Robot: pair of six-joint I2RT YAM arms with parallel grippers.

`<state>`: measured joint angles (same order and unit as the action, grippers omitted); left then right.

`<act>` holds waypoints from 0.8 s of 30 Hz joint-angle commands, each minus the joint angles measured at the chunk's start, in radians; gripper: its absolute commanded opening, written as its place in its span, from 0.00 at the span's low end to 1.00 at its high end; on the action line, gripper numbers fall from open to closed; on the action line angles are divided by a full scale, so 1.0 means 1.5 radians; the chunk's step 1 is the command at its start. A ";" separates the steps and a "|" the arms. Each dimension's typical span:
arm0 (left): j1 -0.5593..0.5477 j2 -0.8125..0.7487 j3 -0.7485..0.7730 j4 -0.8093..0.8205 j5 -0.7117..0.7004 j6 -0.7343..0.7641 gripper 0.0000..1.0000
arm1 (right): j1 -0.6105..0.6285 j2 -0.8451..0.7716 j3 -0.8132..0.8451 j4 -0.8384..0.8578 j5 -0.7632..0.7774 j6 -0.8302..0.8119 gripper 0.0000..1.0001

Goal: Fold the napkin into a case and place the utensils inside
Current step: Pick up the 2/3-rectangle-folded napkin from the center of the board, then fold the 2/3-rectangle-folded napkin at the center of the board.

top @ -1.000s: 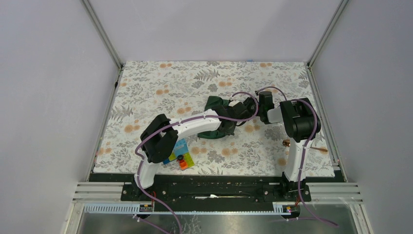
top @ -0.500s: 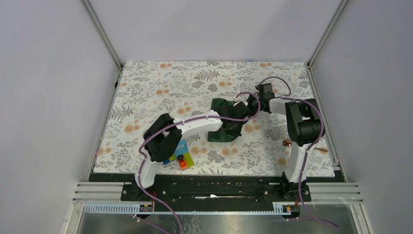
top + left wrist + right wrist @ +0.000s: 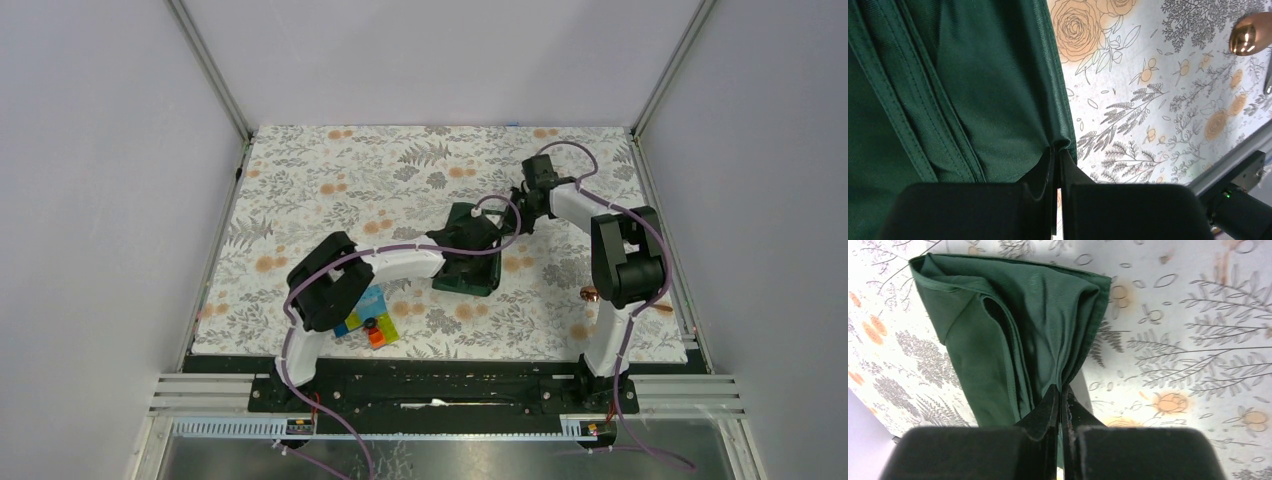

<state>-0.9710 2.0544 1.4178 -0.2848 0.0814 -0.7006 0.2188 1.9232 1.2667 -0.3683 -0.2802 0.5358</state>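
Observation:
The dark green napkin (image 3: pixel 468 275) lies bunched in loose layers on the floral cloth, right of centre. My left gripper (image 3: pixel 482 238) is shut on a folded edge of it; the left wrist view shows the cloth (image 3: pixel 973 85) pinched at the fingertips (image 3: pixel 1058 150). My right gripper (image 3: pixel 513 217) is shut on a gathered edge at the napkin's far right; the right wrist view shows the folds (image 3: pixel 1023 325) running into the jaws (image 3: pixel 1062 390). The copper spoon (image 3: pixel 588 293) lies near the right arm, its bowl also in the left wrist view (image 3: pixel 1250 32). I cannot make out the silver utensil.
A cluster of colourful plastic blocks (image 3: pixel 370 322) sits by the left arm's elbow near the front edge. The floral table covering (image 3: pixel 330 190) ends at a metal rail (image 3: pixel 430 385) in front. Grey walls close in the back and sides.
My right gripper has closed on the cloth. The napkin has been drawn slightly to the right. The left gripper shifted slightly right.

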 commanded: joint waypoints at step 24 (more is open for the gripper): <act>0.179 -0.298 -0.356 0.251 0.190 -0.041 0.00 | 0.208 0.153 0.388 -0.250 0.237 0.084 0.00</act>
<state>-0.7261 1.6665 0.9321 0.0162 0.3038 -0.7444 0.4904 2.1109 1.7401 -0.6830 -0.0132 0.6369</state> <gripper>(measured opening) 0.019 0.022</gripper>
